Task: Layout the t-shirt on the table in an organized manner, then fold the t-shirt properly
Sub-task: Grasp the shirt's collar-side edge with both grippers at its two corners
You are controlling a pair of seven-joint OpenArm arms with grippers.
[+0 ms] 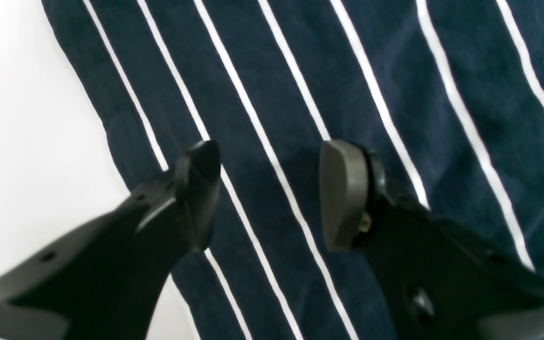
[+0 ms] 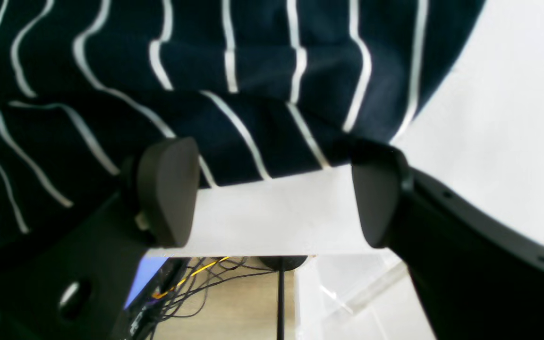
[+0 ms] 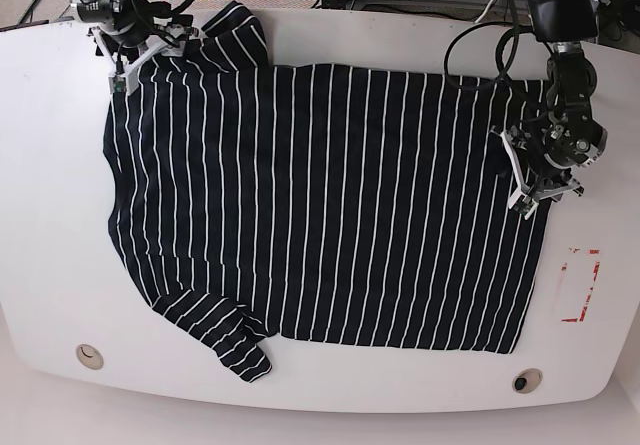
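Lying under left hand (image 1: pixel 269 193) — t-shirt (image 1: pixel 347 94)

The t-shirt (image 3: pixel 320 205) covers most of the desk (image 3: pixel 60 265), leaving bare margins along the near edge and at both ends. The left claw (image 1: pixel 269 193) stands spread over the striped cloth beside its hem, nothing between its fingers. The right claw (image 2: pixel 272 198) gapes over the far desk edge, a rumpled sleeve just ahead.
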